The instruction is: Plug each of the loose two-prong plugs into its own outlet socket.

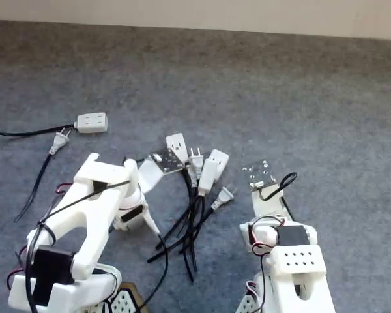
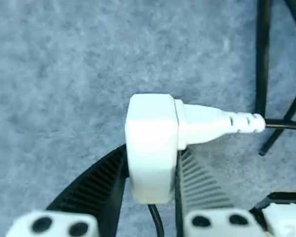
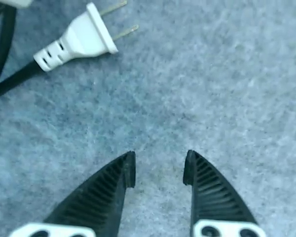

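My left gripper point(image 2: 151, 190) is shut on a white outlet socket point(image 2: 150, 143), one black finger on each side of it. A white plug point(image 2: 212, 122) with a black cord sits pushed into that socket's side. In the high view this gripper point(image 1: 165, 160) is to the left of the white sockets point(image 1: 176, 147) in the middle of the grey carpet. My right gripper point(image 3: 158, 168) hangs open over bare carpet, with a loose white two-prong plug point(image 3: 84, 37) a little ahead of it. That loose plug point(image 1: 225, 194) lies just left of the right gripper point(image 1: 260, 176).
At the far left lie another white socket point(image 1: 91, 122) on a black cord and a loose plug point(image 1: 60, 140). Farther to the right of the held socket lie other plugs point(image 1: 195, 158) and sockets. Several black cords point(image 1: 189, 228) cross between the arms.
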You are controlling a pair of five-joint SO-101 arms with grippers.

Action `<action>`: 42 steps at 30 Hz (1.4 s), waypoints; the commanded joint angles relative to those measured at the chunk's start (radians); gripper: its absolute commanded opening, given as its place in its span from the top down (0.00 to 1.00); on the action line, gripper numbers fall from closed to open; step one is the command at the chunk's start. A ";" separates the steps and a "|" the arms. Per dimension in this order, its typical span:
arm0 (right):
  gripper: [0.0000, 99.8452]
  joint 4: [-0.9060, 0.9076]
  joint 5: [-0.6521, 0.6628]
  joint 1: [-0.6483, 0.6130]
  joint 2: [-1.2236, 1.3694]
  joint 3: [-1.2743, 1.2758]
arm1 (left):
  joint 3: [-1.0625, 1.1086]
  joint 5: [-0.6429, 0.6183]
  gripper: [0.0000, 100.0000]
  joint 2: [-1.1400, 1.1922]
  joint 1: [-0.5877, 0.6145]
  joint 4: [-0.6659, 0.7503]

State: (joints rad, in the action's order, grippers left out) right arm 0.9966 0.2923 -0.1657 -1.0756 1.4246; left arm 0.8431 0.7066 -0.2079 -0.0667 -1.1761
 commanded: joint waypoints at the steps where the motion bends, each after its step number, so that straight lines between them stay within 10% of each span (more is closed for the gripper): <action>1: 0.84 -0.018 0.011 0.010 -0.015 -0.005 | -0.151 0.008 1.00 -0.041 0.041 -0.117; 10: 0.84 -0.018 0.011 0.010 -0.012 -0.004 | -0.699 0.031 1.00 0.021 0.518 -0.252; 20: 0.84 -0.048 0.011 0.010 -0.015 0.027 | -1.419 0.112 1.00 0.610 1.017 -0.284; 42: 0.84 -0.050 0.011 0.010 -0.015 0.027 | -2.496 0.230 0.89 1.512 1.288 -0.506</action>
State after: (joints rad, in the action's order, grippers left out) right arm 0.9628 0.2923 -0.1657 -1.0771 1.4599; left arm -1.5244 0.9337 1.2973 1.1715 -1.6763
